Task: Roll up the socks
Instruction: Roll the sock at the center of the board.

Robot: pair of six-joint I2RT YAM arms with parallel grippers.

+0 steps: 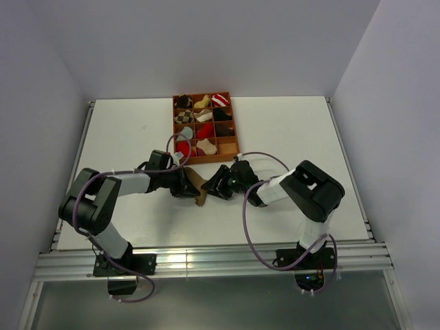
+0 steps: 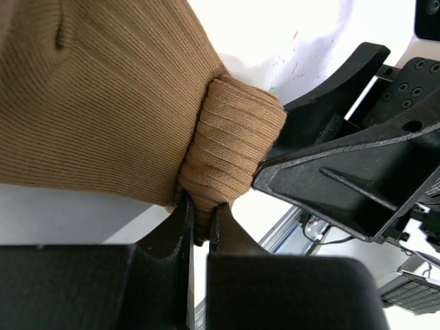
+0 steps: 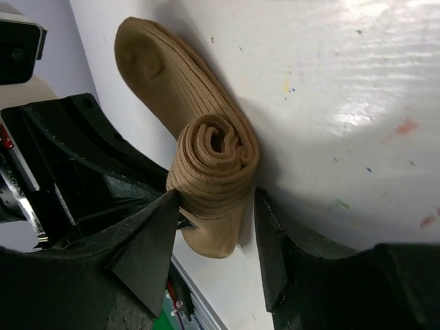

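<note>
The plain brown sock (image 1: 200, 189) lies on the white table between my two grippers, one end rolled into a tight coil (image 3: 216, 172). The flat ribbed part (image 2: 103, 89) stretches away from the roll (image 2: 234, 144). My left gripper (image 2: 201, 216) is shut on the lower edge of the roll. In the top view it (image 1: 185, 188) sits at the sock's left side. My right gripper (image 3: 216, 220) is open with its jaws on either side of the roll, the left finger (image 3: 148, 234) touching it. In the top view it (image 1: 216, 185) is at the sock's right. No loose red or beige striped sock shows.
An orange compartment tray (image 1: 172, 124) stands just behind the grippers and holds several rolled bundles, among them a red-and-white one (image 1: 220, 100) and a beige one (image 1: 206, 146). The right gripper's black body (image 2: 344, 165) sits close beside the roll. The table's metal front rail (image 1: 206, 261) runs along the near edge.
</note>
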